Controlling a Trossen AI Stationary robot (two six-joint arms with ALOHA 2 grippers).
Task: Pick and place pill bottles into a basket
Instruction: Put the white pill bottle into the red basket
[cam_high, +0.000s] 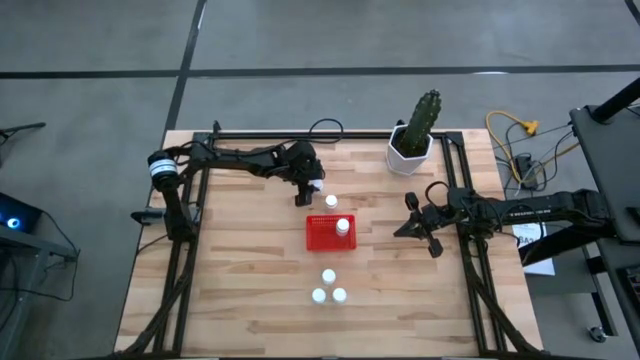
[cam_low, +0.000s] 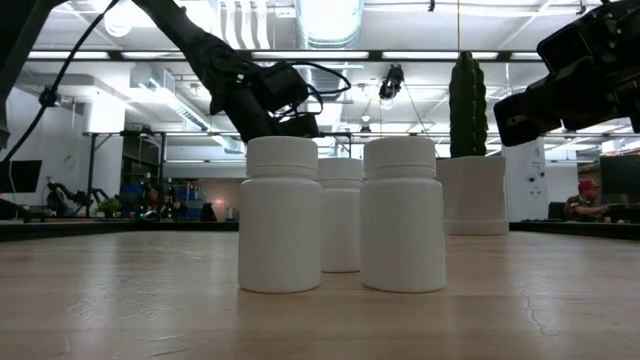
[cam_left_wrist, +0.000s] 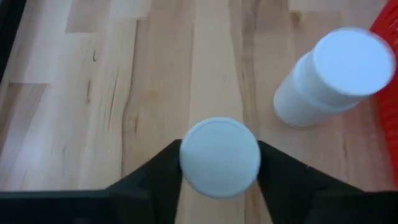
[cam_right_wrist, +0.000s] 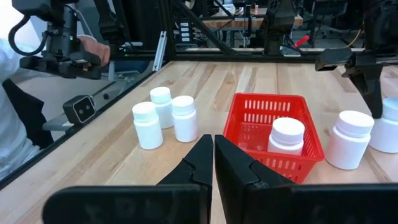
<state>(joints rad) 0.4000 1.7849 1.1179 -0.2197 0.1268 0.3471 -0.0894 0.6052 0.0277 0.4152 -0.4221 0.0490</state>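
Red basket (cam_high: 329, 236) sits mid-bench (cam_high: 240, 290) with one pill bottle (cam_high: 343, 226) inside. Left gripper (cam_high: 312, 188) has its jaws clenched on a bottle (cam_left_wrist: 219, 157), not yet lifted for carrying to the basket. Another bottle (cam_high: 331, 203) stands just beside the basket, three more (cam_high: 328, 288) cluster nearer the bench's front. Right gripper (cam_high: 418, 224) waits nearby, jaws closed empty.

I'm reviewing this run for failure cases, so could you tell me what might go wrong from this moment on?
The left gripper grips a pill bottle only at its cap, so it could slip or tilt in transit. Another bottle stands on the table between that gripper and the red basket; a low carry might knock it over. One bottle already stands in the basket, so a careless drop could land on it.
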